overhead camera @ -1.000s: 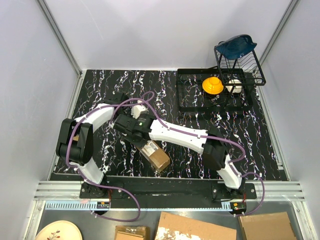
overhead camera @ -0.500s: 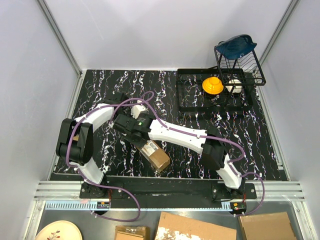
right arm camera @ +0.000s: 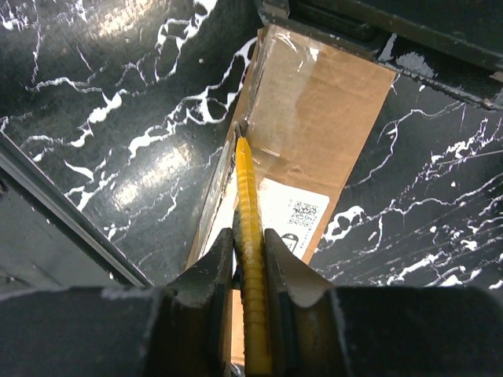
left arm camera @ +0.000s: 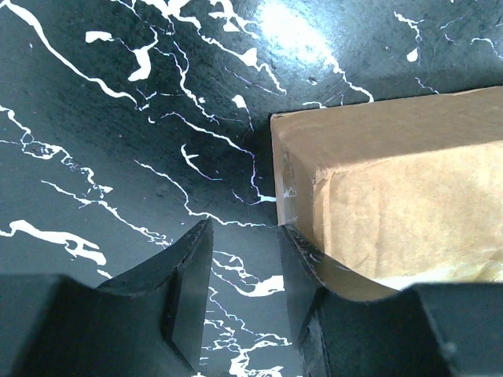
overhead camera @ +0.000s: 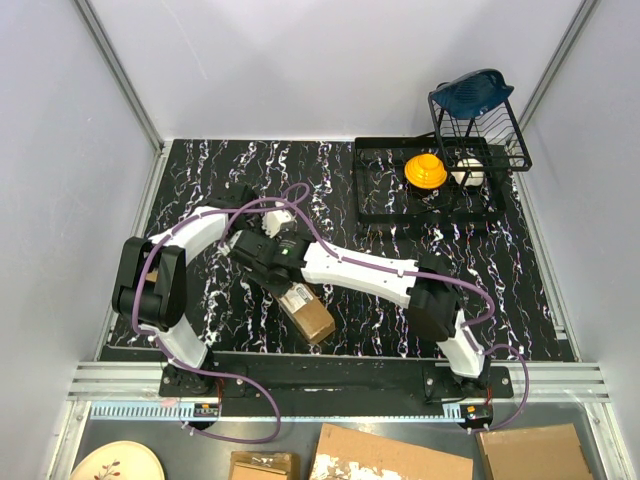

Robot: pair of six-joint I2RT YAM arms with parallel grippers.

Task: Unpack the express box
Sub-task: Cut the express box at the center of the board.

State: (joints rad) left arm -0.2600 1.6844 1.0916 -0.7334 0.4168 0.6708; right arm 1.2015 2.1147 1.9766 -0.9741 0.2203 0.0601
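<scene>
- R gripper (right arm camera: 248, 236): fingers pinched on a yellow utility knife (right arm camera: 245, 184), which sticks out forward between them.
- Knife tip meets the long left edge of the express box (right arm camera: 314, 118), at the seam of its taped top.
- White shipping label (right arm camera: 287, 216) w/ a QR code sits on the box top just right of the knife, near the fingers.
- L gripper (left arm camera: 245, 236): jaws spread, only bare table (left arm camera: 118, 118) in the gap, nothing pinched.
- L right-hand finger (left arm camera: 302, 267) is up against the box's corner (left arm camera: 393, 173); the other finger is clear of it.
- Box location: lying diagonal on the black marbled table, front-centre between the two arm bases (overhead camera: 308, 312), far end under the R wrist.
- Far right of the table: black tray (overhead camera: 375, 190) w/ a yellow item (overhead camera: 425, 170), and a wire rack (overhead camera: 495, 135) beside it carrying something blue on top.
- Off the table, near edge: flat cardboard pieces (overhead camera: 390, 460) and a plate (overhead camera: 115, 462).
</scene>
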